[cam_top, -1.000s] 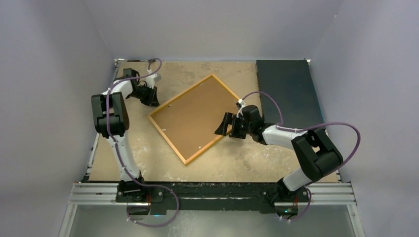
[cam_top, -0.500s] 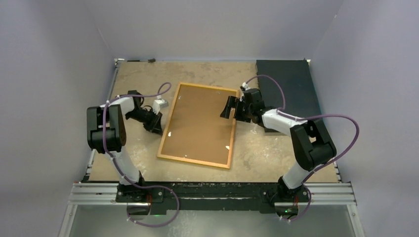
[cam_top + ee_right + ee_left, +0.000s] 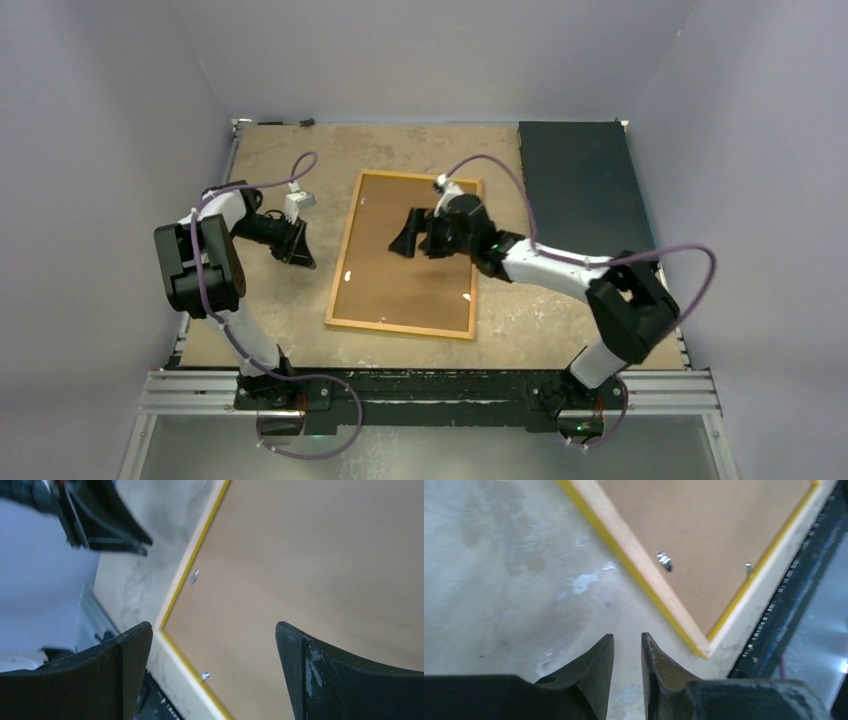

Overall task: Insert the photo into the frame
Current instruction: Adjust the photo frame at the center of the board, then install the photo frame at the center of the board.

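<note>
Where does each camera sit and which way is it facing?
Top external: above, behind the robot; looks down on left arm, right arm, the frame.
Left wrist: looks past its fingers at table and a frame corner.
Right wrist: looks between its spread fingers onto the frame's back.
Shared: both wrists see the yellow edge.

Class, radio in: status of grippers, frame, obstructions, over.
Left gripper slightly open, empty, over bare table beside frame. Right gripper wide open above backing board. Frame face down, board in place. Photo unseen.
</note>
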Controlling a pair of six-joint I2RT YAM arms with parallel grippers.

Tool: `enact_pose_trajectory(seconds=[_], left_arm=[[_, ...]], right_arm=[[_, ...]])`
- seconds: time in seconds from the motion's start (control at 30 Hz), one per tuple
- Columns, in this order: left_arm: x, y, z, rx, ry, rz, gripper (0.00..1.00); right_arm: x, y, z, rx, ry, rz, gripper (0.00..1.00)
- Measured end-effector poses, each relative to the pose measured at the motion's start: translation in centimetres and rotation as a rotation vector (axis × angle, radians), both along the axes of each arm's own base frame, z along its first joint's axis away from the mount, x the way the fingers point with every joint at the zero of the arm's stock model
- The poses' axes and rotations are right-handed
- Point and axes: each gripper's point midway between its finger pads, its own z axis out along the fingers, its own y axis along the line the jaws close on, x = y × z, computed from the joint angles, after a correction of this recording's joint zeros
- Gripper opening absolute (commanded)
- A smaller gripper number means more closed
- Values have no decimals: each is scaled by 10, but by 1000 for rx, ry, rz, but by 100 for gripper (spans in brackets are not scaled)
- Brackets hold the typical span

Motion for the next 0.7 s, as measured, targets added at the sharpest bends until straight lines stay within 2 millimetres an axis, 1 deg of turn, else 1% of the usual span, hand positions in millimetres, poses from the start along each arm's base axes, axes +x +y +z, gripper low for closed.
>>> enact_pose_trajectory(seconds=[0.03,0.1,0.2,0.27,0.33,0.43,0.5,0.6,0.7], left_arm=[[-4,-3,3,-21,6,-7,30],[-11,-11,5,-55,23,-23,33],[-22,-22,1,-89,59,-45,34],[-26,-27,-4,-106,86,-52,34],[-27,-29,-10,-114,108,-57,33],[-28,-31,-18,-113,116,-64,30],[-28,-33,-20,-111,117,-72,29],[-25,-38,-24,-105,102,-92,27],[-25,-44,-30,-107,110,-112,23]], right_arm=[[-11,16,-7,13,18,39,94],[-34,46,-31,18,77,116,94],[-62,76,-67,-6,161,195,94],[-71,89,-79,-7,193,220,94],[-72,102,-83,6,204,231,94],[-67,122,-78,53,191,237,93],[-66,131,-74,78,185,241,93],[-63,141,-76,99,184,241,93],[-60,147,-83,107,192,235,92]])
